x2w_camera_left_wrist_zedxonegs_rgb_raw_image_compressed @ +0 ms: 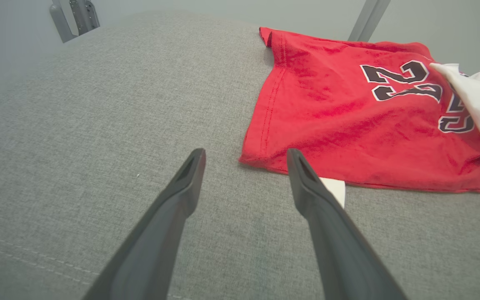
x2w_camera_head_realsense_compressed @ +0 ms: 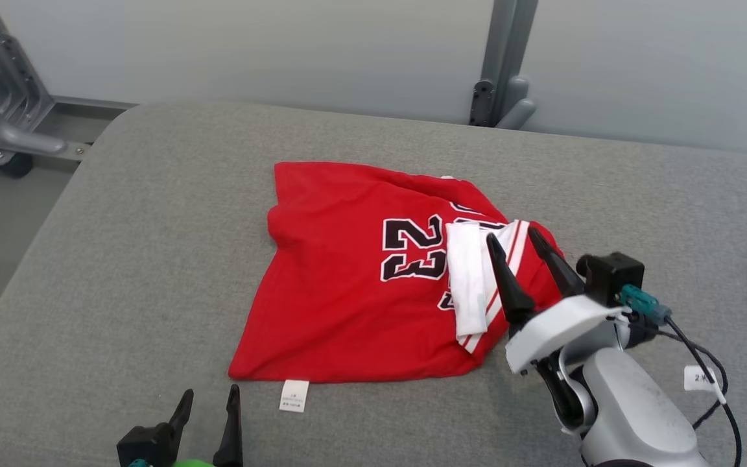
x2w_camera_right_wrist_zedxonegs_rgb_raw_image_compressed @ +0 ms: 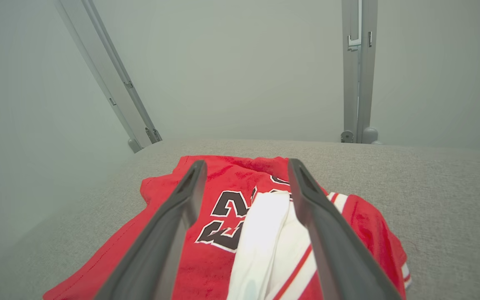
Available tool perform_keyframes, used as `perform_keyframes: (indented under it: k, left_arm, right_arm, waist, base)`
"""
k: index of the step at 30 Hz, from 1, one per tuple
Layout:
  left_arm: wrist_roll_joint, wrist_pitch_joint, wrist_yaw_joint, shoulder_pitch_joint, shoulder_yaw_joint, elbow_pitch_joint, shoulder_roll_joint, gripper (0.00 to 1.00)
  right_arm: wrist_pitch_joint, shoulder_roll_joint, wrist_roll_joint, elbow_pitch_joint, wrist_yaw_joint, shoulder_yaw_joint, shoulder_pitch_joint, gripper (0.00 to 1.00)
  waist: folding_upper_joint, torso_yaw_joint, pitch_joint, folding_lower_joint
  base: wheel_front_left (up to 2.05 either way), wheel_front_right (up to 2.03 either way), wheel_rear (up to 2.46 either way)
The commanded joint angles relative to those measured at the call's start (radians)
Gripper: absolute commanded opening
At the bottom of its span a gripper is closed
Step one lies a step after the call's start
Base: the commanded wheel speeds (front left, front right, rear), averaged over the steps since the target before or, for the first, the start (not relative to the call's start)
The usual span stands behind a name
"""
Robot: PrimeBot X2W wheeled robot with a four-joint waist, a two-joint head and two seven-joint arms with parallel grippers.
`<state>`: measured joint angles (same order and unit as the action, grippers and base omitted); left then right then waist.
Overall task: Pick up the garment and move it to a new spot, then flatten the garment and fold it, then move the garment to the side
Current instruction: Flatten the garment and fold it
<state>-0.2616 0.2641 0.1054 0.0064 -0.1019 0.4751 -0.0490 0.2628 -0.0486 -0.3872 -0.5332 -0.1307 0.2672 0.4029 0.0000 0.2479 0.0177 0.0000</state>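
The right gripper [x2w_camera_right_wrist_zedxonegs_rgb_raw_image_compressed: 246, 163] has its two dark fingers spread wide with nothing between them, pointing out over a red garment [x2w_camera_right_wrist_zedxonegs_rgb_raw_image_compressed: 233, 177] that lies crumpled on the grey fabric desk [x2w_camera_right_wrist_zedxonegs_rgb_raw_image_compressed: 440, 200]. Black numerals [x2w_camera_right_wrist_zedxonegs_rgb_raw_image_compressed: 223, 221] edged in white show between the fingers. A white panel with red stripes [x2w_camera_right_wrist_zedxonegs_rgb_raw_image_compressed: 265, 233] is folded over the garment's near right part. Beyond the desk stands a pale wall [x2w_camera_right_wrist_zedxonegs_rgb_raw_image_compressed: 231, 62], with an upright grey post [x2w_camera_right_wrist_zedxonegs_rgb_raw_image_compressed: 358, 75] and a slanted grey post [x2w_camera_right_wrist_zedxonegs_rgb_raw_image_compressed: 111, 83].
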Motion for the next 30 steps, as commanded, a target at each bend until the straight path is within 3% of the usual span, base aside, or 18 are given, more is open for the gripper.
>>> perform_keyframes:
  k: [1, 5, 14, 30]
  left_arm:
    - [0.006, 0.000, -0.005, 0.019, 0.011, -0.007, -0.003, 1.00]
    - [0.007, 0.000, -0.010, 0.034, 0.027, -0.013, -0.003, 1.00]
    - [-0.007, 0.000, -0.010, 0.037, 0.018, -0.017, -0.003, 1.00]
    - [0.000, 0.000, 0.000, 0.009, -0.021, -0.012, -0.003, 1.00]
  right_arm:
    - [0.002, -0.004, 0.023, 0.007, 0.000, -0.021, -0.052, 1.00]
    - [0.002, -0.004, 0.053, 0.018, 0.000, -0.056, -0.121, 1.00]
    - [0.002, -0.004, 0.062, 0.032, 0.000, -0.059, -0.178, 1.00]
    - [0.003, -0.005, -0.013, -0.094, 0.000, 0.097, -0.088, 1.00]
  waist:
    - [0.0000, -0.066, -0.033, 0.0000]
    - [0.0000, -0.107, -0.046, 0.0000]
    - [0.0000, -0.132, -0.045, 0.0000]
    - [0.0000, -0.021, 0.000, 0.0000]
  base:
    - [0.00, 0.00, 0.00]
    - [0.00, 0.00, 0.00]
    - [0.00, 0.00, 0.00]
    - [0.00, 0.00, 0.00]
